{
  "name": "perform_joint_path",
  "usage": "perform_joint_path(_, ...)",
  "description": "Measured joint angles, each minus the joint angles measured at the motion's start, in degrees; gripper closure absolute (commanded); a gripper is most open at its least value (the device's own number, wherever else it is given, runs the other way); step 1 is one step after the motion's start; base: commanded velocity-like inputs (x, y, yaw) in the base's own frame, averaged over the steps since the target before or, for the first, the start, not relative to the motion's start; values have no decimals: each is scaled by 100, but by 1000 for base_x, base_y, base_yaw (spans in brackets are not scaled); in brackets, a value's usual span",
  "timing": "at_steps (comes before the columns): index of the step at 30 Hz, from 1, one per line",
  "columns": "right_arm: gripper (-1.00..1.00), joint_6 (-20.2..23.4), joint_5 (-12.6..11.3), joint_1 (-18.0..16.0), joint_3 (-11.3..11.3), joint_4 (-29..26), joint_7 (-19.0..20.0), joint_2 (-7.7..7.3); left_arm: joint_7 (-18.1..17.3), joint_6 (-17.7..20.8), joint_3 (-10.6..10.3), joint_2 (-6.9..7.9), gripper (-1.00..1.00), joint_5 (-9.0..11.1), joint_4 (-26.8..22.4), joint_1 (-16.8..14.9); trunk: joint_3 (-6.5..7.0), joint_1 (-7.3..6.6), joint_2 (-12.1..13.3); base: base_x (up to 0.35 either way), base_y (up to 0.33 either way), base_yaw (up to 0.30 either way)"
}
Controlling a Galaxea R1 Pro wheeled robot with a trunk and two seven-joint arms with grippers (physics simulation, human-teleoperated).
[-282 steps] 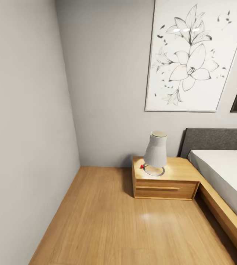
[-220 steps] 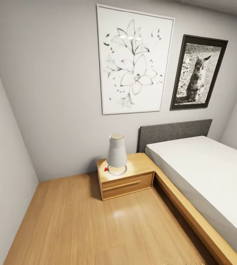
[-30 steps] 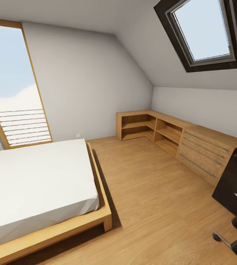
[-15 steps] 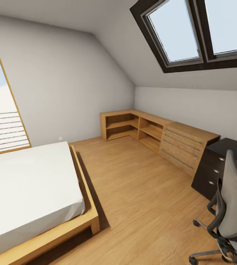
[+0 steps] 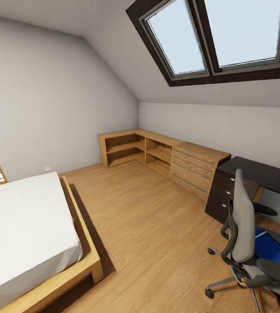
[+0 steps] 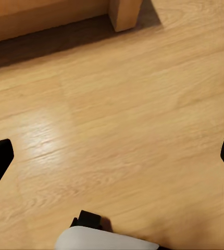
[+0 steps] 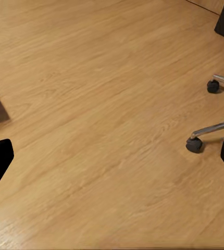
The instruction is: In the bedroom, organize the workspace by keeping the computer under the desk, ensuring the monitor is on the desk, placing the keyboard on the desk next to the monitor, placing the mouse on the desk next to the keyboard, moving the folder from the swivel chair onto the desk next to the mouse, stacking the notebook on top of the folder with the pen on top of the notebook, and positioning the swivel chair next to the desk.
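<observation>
from the head camera i see the bedroom, with its wood plank floor (image 5: pixel 157 226), grey walls and a dark-framed skylight (image 5: pixel 218 39) in the sloped ceiling. the swivel chair (image 5: pixel 248 243) stands at the right lower corner, its grey back turned to me, and the blue folder (image 5: pixel 272 252) lies on its seat. just behind the chair is the desk (image 5: pixel 265 174), of which i see one end of the black top, and under that end a black drawer cabinet (image 5: pixel 221 195). beside it a light wooden drawer chest (image 5: pixel 196 167) and open shelves (image 5: pixel 135 150) run along the wall into the corner. the bed (image 5: pixel 22 234) with a white mattress and wooden frame is at the left.

the left gripper (image 6: pixel 112 156) hangs over bare floor with its jaws wide apart and nothing between them; a wooden leg of the bed frame is near. the right gripper (image 7: pixel 112 156) is also spread wide and holds nothing, over the floor near two castors (image 7: pixel 194 144) of the chair base.

i can read no writing, brand or label anywhere.
</observation>
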Motion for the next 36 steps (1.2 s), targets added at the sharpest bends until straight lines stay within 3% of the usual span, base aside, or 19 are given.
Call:
perform_joint_path(14,-100,-8,1,0,0,8,4,3,2,-2,10,0,-100,-3,-1,2,0,0,0,0,37,-300)
perform_joint_path(36,-100,-1,8,0,0,12,7,8,0,0,15,0,-100,-2,-2,4,0,0,0,0,277,-300)
